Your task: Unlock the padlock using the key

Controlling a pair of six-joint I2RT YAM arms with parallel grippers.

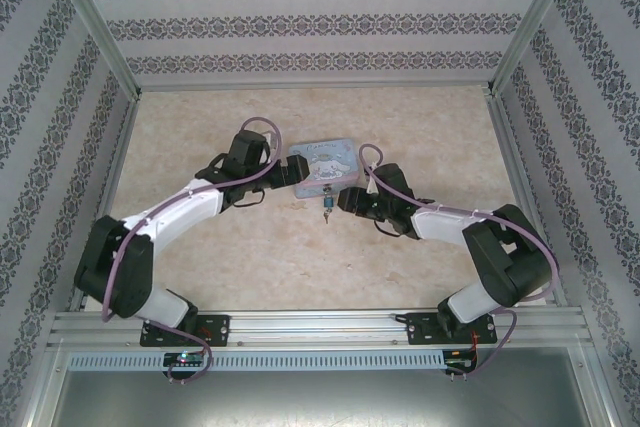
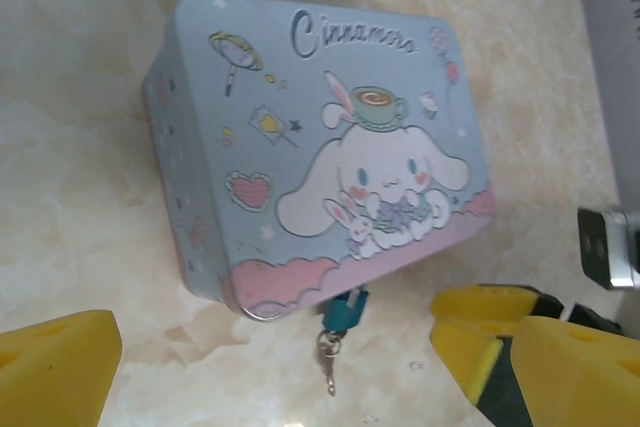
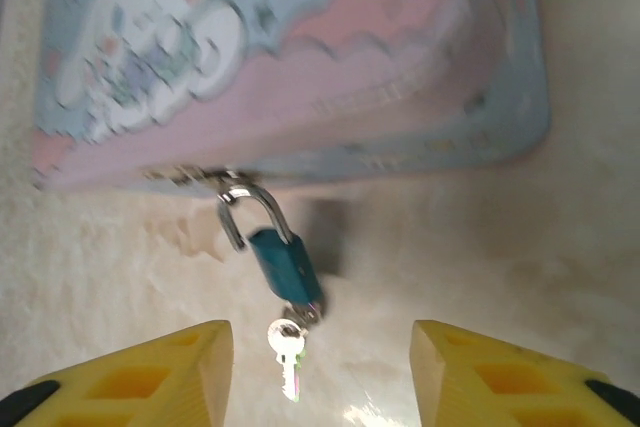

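Right gripper: the right gripper [image 3: 320,335] is part open with nothing in it, its yellow pads [image 3: 150,372] low over the table [image 3: 520,247].
Key: the key [image 3: 289,355] lies flat in the gap between those pads, nearer one pad than the other. Its bow is towards the lock and its blade points back at the gripper.
Padlock: the padlock [image 3: 287,267] lies just beyond the key, ahead of the fingertips. Its teal body rests on the table and its shackle [image 3: 250,209] is hooked through the hasp [image 3: 190,175].
Key and lock: the bow touches the lock's base. The two are joined.
Step in hand: probably taking hold of the key.
Doing it well: centre the gap on the key before closing. Come down until the pads almost brush the table, since the key is thin and flat. Pinch the bow rather than the blade, so that the blade stays free for the keyhole.
Risk: a lopsided close would likely flick the key or drag the lock.
Left gripper: the left gripper [image 2: 275,332] is wide apart and holds nothing. The lock and key lie beyond its pads, and it could well steady the lock body.
Container: the cartoon tin [image 2: 330,147] sits ahead of both grippers with its lid shut and its contents hidden.
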